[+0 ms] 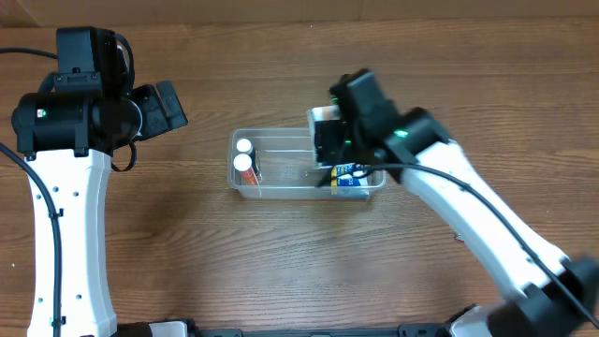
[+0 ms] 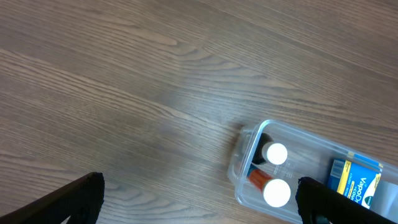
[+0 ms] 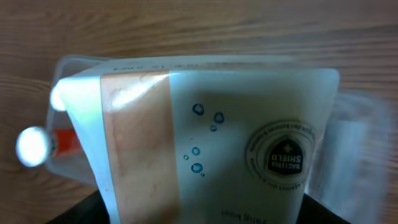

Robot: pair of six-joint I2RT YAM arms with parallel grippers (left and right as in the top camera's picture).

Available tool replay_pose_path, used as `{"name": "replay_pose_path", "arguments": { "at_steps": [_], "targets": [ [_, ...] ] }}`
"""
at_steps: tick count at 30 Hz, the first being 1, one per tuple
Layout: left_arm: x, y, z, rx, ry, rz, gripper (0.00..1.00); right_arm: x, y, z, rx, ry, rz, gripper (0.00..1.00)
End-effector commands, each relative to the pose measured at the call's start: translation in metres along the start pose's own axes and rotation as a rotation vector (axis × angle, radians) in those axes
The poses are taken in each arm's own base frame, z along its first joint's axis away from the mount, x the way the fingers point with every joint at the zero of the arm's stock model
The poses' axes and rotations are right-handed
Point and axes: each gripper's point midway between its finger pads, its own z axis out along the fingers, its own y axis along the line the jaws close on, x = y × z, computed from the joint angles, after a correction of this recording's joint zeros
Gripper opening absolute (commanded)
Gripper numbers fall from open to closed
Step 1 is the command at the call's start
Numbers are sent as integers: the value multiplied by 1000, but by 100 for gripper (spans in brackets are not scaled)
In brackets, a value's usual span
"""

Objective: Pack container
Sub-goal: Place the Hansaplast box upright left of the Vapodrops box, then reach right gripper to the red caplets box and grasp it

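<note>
Two arms show from overhead; the left gripper hangs well apart from the container, off to its left over the wooden table; the right gripper sits over the container's right end, clamped on a white package; two white-capped bottles stand at the container's left end, and a blue box lies at its right end, partly under the arm.

Left wrist view: the left fingers are spread wide, one at each lower corner, with mostly wood between them; the container lies toward the lower right, touching neither finger, with the bottles at its near end and the blue box further along.

Right wrist view: the package, white with a peach panel and a round seal, fills the frame, and the fingers on it show dark at the lower corners; the container's rim shows blurred behind it, with one of the bottles, white cap and orange body, at the left edge.
</note>
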Motion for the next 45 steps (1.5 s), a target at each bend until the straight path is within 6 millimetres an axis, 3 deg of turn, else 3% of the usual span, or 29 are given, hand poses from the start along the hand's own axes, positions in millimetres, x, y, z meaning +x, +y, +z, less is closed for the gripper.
{"name": "replay_pose_path", "arguments": {
  "at_steps": [1,5,10,13,16,18,25,27,31,33,36,39,43,45],
  "targets": [
    [-2,-1,0,3,-6,22,100,8,9,31,25,53,94,68],
    [-2,-1,0,3,-6,22,100,18,11,62,44,105,94,68],
    [-2,-1,0,3,-6,22,100,18,11,74,41,98,93,69],
    [-2,-1,0,3,-6,22,100,19,10,76,41,99,93,70],
    [-2,-1,0,3,-6,22,100,19,10,76,41,99,93,88],
    [-2,-1,0,3,-6,22,100,20,10,76,43,102,93,93],
    [-2,-1,0,2,-6,23,100,17,5,72,59,101,55,96],
    [-1,0,0,1,-3,23,100,-2,-18,49,146,41,61,100],
    [-1,0,0,0,0,23,100,-53,-79,-29,246,-134,197,100],
    [-1,0,0,1,-1,23,100,-61,-119,-65,253,-181,302,100],
    [-1,0,0,0,0,23,100,-44,-173,-96,321,-152,432,100],
    [-1,0,0,0,0,23,100,-16,-203,-132,369,-124,486,100],
    [-1,0,0,1,-1,23,100,26,-205,-167,339,-158,509,100],
    [-1,0,0,1,-1,23,100,49,-202,-175,296,-193,534,100]
  ]
}}
